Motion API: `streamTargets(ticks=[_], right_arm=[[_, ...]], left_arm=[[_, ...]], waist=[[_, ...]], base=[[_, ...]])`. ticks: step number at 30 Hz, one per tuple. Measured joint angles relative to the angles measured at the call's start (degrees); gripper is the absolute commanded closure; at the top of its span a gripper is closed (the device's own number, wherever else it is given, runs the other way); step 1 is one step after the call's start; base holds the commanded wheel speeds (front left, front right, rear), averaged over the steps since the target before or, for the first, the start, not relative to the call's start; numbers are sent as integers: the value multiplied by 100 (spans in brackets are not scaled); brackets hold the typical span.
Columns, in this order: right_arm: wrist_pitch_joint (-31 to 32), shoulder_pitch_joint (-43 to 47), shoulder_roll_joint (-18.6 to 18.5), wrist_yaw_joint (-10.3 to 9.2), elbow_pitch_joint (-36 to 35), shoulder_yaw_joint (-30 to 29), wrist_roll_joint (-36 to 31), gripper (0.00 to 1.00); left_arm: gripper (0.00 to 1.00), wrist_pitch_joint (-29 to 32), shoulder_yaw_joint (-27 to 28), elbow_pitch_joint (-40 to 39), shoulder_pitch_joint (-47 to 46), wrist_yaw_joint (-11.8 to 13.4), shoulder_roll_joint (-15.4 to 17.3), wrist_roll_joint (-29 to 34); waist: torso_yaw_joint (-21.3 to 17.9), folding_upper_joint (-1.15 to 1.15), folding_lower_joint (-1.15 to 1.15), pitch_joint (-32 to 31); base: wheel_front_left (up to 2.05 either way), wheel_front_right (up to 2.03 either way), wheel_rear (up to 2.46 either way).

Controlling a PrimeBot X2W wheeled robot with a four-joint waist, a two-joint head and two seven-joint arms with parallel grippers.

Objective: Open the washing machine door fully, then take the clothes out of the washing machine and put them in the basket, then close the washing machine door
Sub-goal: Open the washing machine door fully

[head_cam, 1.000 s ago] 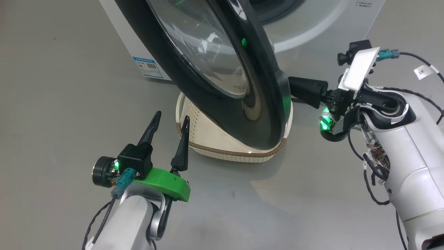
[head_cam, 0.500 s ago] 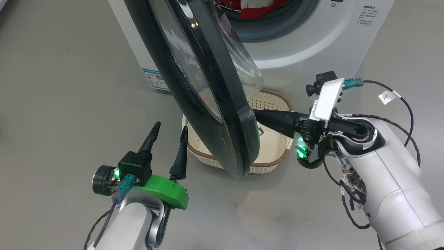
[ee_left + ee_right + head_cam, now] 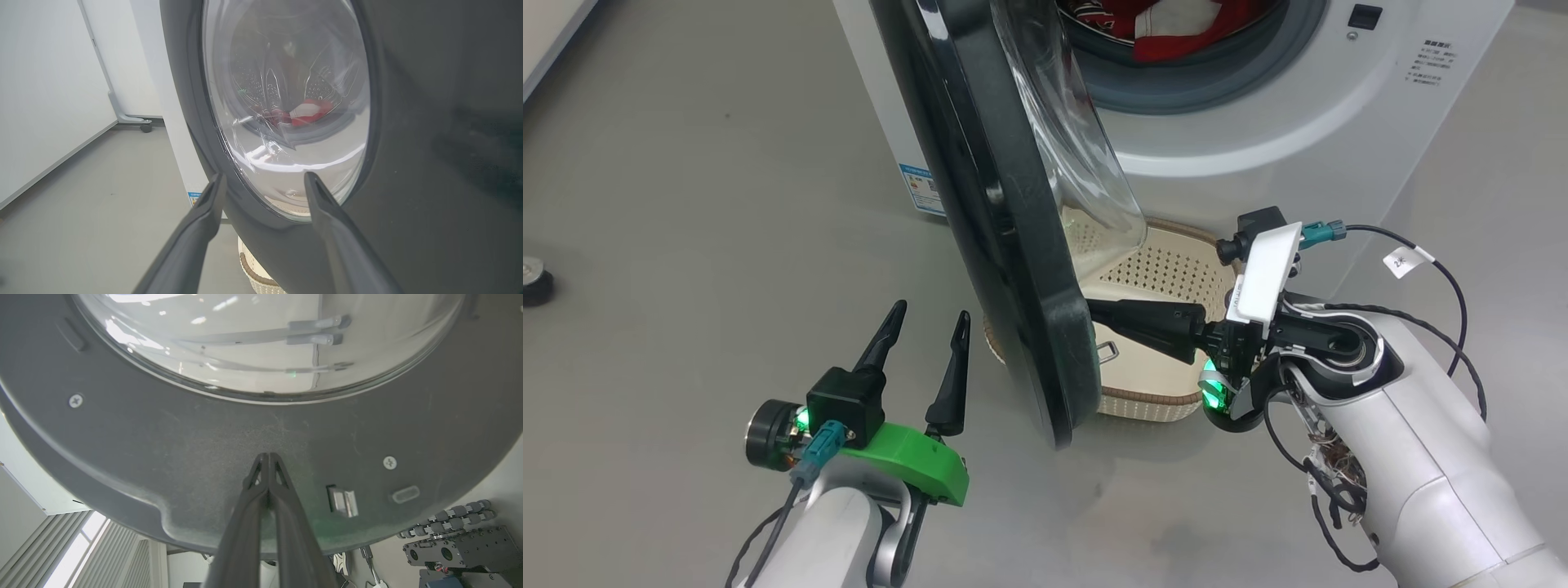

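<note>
The washing machine door [image 3: 1005, 269] stands part open, edge-on to me, its glass bowl bulging toward the washing machine [image 3: 1258, 139]. Red and white clothes [image 3: 1168, 24] lie in the drum. My right gripper [image 3: 1092, 310] is shut, with its tips pressed against the door's inner face [image 3: 163, 457]; the right gripper [image 3: 268, 456] holds nothing. My left gripper [image 3: 931, 310] hovers open on the door's outer side, a short way off. In the left wrist view the left gripper [image 3: 264, 175] points at the glass, and the clothes [image 3: 306, 114] show through it. The basket [image 3: 1152, 400] sits on the floor beneath the door.
A blue label [image 3: 919, 188] is on the machine's side. A dark round object [image 3: 535, 282] rests on the grey floor at far left. A white wall panel with a caster foot [image 3: 145, 126] stands to the left of the machine. Robot hardware [image 3: 449, 547] shows beyond the door's edge.
The head camera has shifted. The door has swung wider from the machine, with my shut right gripper now on its inner face. The left gripper has stayed open but moved a little.
</note>
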Motion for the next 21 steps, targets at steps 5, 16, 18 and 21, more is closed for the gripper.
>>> streamTargets(ticks=[5, 16, 18, 21], right_arm=[[-13, 96, 12, -7, -48, 48, 12, 100], [-53, 213, 37, -58, -126, 121, 35, 100], [-54, 231, 42, -60, -143, 123, 36, 100], [-89, 249, 51, -102, -162, 122, 37, 100]], left_arm=[[0, 0, 3, 2, 3, -4, -1, -7], [0, 0, 73, 0, 91, -4, 1, -7], [0, 0, 81, 0, 93, -4, 1, -7], [0, 0, 107, -1, 100, -4, 1, -7]], waist=[[124, 0, 0, -41], [214, 0, 0, -94], [223, 0, 0, -99], [226, 0, 0, -102]], base=[[0, 0, 0], [0, 0, 0], [0, 0, 0], [0, 0, 0]])
